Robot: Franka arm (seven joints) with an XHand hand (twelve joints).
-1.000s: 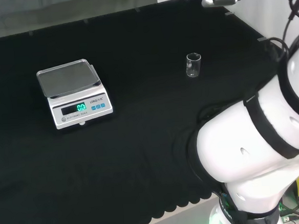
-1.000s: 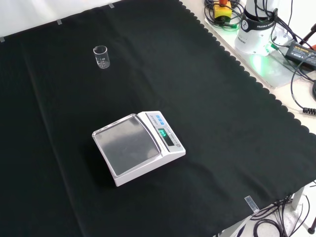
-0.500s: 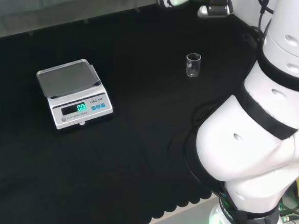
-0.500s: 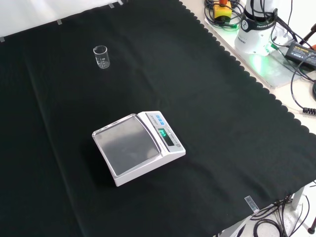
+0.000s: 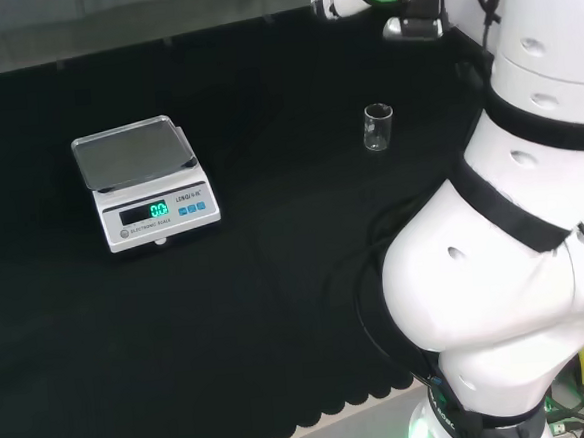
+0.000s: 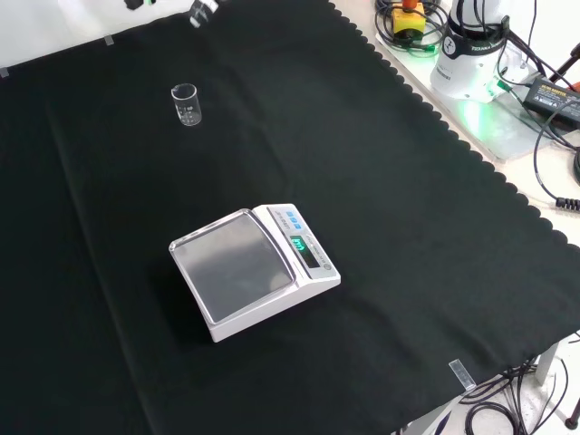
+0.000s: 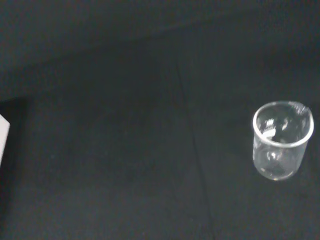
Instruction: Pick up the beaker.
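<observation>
A: Item one, the surface?

B: Bench under a black cloth (image 5: 279,320), one piece, with a scalloped hem along the edge nearest the arm's base. It takes up most of the head and front views.

A: Item two?

B: Robot arm (image 5: 516,263), white with black bands at the joints. Its large links stand at the right of the head view, rising from the near edge of the cloth.

A: Item three?

B: Bench scale (image 5: 145,184). White body, flat grey square pan with nothing on it, green lit display, small blue buttons. It sits left of centre in the head view and near the middle of the cloth in the front view, flat on the cloth.

A: Item four, the hand?

B: Hand (image 5: 339,2), white and black, at the top edge of the head view, raised above the cloth. Little of it shows, so I cannot tell whether it is open or closed. It holds nothing that I can see and is well apart from the glass.

A: Last item?

B: Beaker (image 5: 377,127), small, clear glass, with a pouring lip and printed marks on its wall. It stands upright on the cloth, alone, to the right of the scale and well apart from it in the head view, and at the upper left in the front view. The wrist view shows it standing upright with its round rim open to the camera.
</observation>
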